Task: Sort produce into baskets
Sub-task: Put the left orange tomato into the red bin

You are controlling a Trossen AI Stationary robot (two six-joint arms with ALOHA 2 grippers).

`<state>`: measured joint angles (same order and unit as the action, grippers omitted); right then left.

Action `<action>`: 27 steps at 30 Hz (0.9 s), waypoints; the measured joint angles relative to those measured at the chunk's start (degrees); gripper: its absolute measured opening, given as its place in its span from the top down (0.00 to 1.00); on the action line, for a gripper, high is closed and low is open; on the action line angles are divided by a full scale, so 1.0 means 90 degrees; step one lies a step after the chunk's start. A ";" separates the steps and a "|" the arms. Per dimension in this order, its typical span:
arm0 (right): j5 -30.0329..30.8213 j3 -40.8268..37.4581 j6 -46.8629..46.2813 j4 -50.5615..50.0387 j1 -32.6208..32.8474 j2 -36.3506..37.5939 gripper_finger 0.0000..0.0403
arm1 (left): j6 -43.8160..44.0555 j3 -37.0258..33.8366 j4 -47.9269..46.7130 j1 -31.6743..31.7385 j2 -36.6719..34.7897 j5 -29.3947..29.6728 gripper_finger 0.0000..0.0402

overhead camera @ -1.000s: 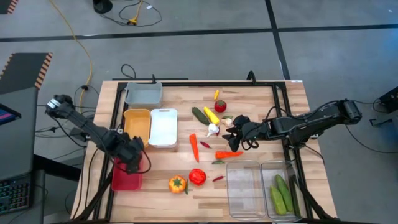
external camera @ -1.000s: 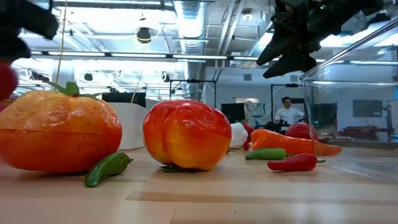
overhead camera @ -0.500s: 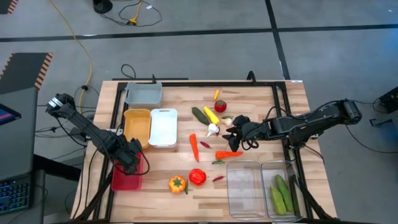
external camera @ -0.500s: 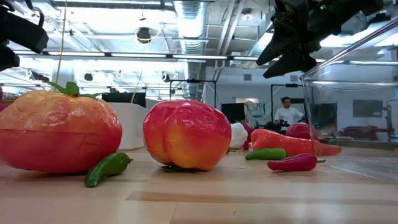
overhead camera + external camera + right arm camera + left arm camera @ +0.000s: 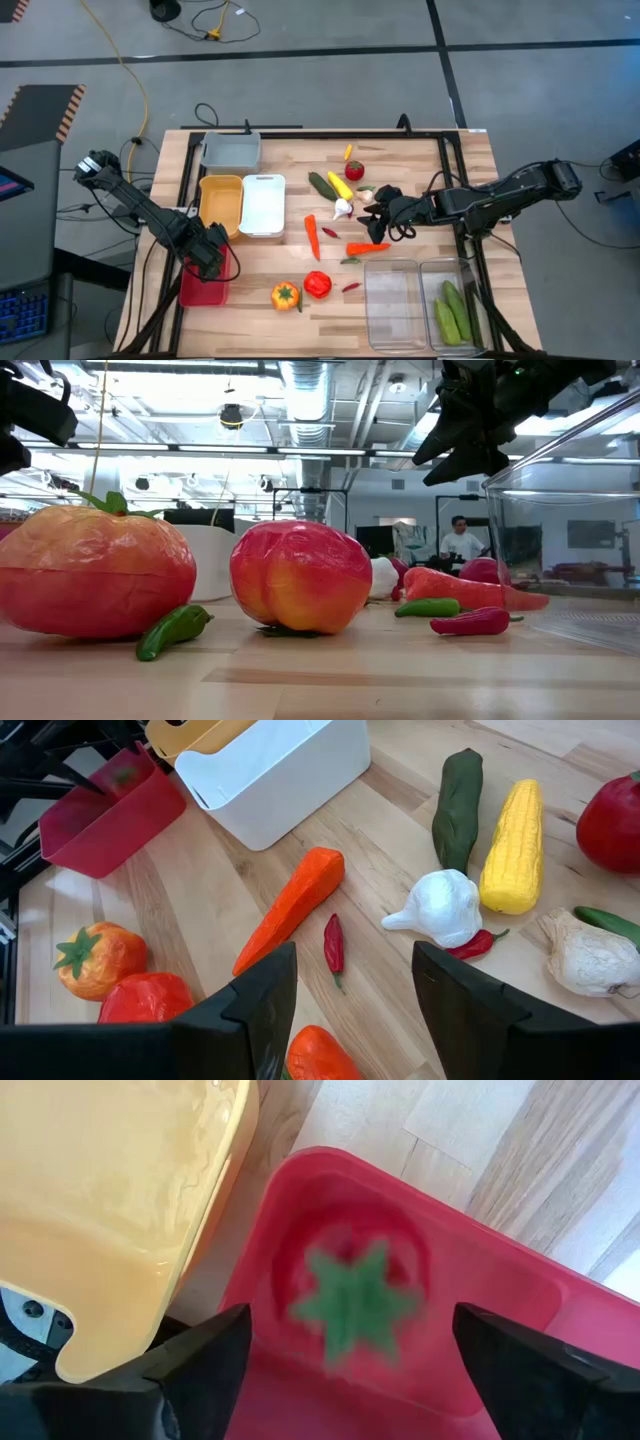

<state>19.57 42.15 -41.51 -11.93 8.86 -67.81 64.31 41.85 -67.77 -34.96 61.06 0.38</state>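
My left tool (image 5: pixel 210 262) hangs over the red basket (image 5: pixel 203 290) at the bench's (image 5: pixel 420 170) 8 o'clock corner, its fingers (image 5: pixel 200 1365) spread wide with nothing between them. Directly beneath it, inside that basket, lies a red tomato (image 5: pixel 352 1295) with a green star-shaped top.

My right tool (image 5: pixel 375 213) hovers near the middle of the bench, at about 3 o'clock from the centre, fingers (image 5: pixel 255 1005) parted and gripping nothing. Below it sit a white garlic (image 5: pixel 437 910), an orange carrot (image 5: pixel 290 907) and a small red chili (image 5: pixel 333 945). Toward 12 o'clock from them are a yellow corn cob (image 5: pixel 514 848), a dark green cucumber (image 5: pixel 458 805) and another red tomato (image 5: pixel 610 825).

The yellow basket (image 5: pixel 220 203) and white basket (image 5: pixel 262 205) stand side by side at 9 o'clock, the grey basket (image 5: pixel 230 152) at 11 o'clock. Two clear baskets sit at 5 o'clock; the outer clear basket (image 5: pixel 433 272) holds green cucumbers (image 5: pixel 450 315), the inner clear basket (image 5: pixel 392 305) nothing I can see. An orange pepper (image 5: pixel 285 295) and a red pepper (image 5: pixel 318 285) rest near 6 o'clock.
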 joint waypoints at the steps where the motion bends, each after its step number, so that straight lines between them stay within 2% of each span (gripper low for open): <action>1: 0.0000 0.0000 0.0001 0.0000 0.0000 0.0000 0.44 | 0.0000 0.0000 -0.0002 0.0000 0.0000 0.0002 0.15; 5: 0.0000 0.0000 0.0001 0.0001 0.0000 0.0000 0.44 | -0.0085 0.0000 0.0000 0.0000 0.0000 -0.0056 0.11; 13: 0.0000 0.0000 -0.0001 0.0001 0.0000 0.0000 0.44 | -0.0253 0.0000 0.0041 0.0010 0.0000 -0.0942 0.07; 27: 0.0002 0.0000 0.0001 0.0000 0.0000 0.0000 0.44 | 0.0017 0.0000 0.0105 0.0012 0.0000 -0.0889 0.07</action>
<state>19.59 42.15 -41.50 -11.93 8.86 -67.81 64.47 41.85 -66.82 -34.85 61.06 -7.62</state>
